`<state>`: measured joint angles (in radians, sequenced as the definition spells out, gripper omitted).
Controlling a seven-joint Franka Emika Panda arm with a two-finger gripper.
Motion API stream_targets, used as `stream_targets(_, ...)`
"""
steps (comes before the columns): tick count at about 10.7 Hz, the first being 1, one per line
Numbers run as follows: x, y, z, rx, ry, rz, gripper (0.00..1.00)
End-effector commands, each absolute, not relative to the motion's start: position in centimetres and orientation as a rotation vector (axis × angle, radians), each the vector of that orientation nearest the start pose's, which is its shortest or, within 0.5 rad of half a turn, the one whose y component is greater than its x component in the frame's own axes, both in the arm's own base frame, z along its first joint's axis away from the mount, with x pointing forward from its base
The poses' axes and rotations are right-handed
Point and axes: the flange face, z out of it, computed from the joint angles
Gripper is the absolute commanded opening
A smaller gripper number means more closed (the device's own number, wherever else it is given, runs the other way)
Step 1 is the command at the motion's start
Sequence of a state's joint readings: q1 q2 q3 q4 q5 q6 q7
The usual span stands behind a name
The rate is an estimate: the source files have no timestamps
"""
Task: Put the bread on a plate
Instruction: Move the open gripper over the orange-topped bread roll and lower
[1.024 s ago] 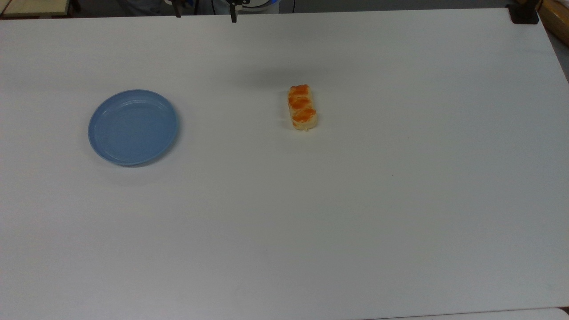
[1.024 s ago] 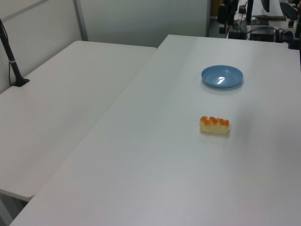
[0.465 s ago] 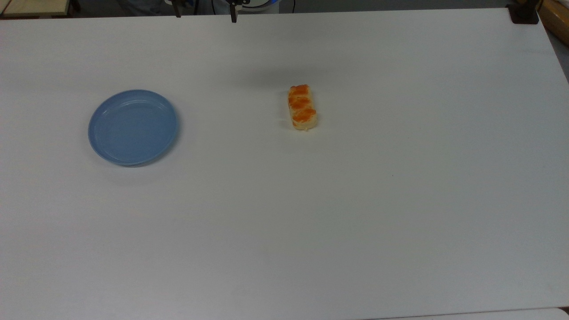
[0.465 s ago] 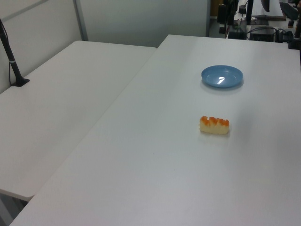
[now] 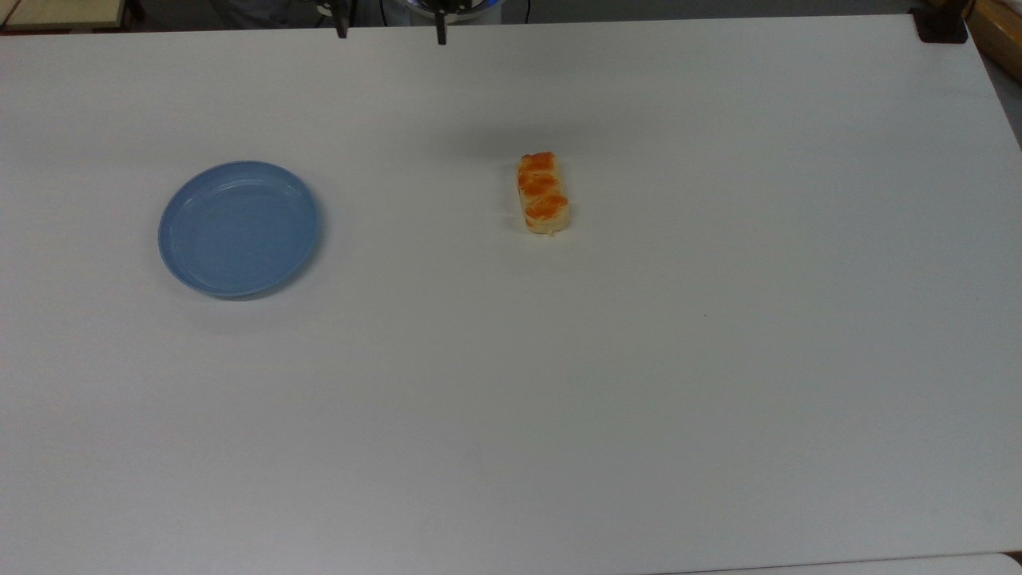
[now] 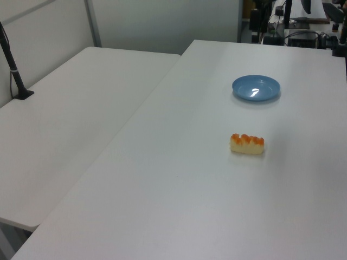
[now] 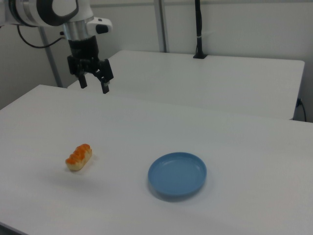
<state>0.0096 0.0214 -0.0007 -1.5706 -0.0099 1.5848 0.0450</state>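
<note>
While my gripper (image 7: 94, 86) hangs wide open and empty, I see the bread (image 5: 543, 193) well apart from the plate (image 5: 239, 229).

The claw (image 7: 94, 86) hangs spread above the table (image 7: 234, 147), well apart from the bread (image 7: 79, 156).

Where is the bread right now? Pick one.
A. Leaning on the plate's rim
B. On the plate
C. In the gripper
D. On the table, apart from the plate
D: the bread lies on the bare table, well apart from the empty plate, while the open gripper hangs above the table.
</note>
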Motion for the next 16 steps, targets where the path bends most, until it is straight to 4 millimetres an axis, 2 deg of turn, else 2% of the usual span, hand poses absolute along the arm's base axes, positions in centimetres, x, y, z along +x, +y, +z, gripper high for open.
stream_targets(1,56.0,4.1,58.9,-3.151,-0.051,0.055,1.00)
stream_targets(4,56.3,7.6,54.7,-3.153,-0.096,0.092,1.00)
stream_targets(7,56.7,12.6,48.3,-3.170,-0.145,0.126,1.00)
stream_targets(10,57.5,16.1,42.0,-3.198,-0.243,0.231,1.00)
stream_targets(12,57.4,17.5,38.3,-3.207,-0.265,0.272,1.00)
stream_targets(14,57.7,17.7,34.8,-3.263,-0.248,0.329,1.00)
stream_targets(16,57.6,17.9,33.5,-3.264,-0.260,0.326,0.99)
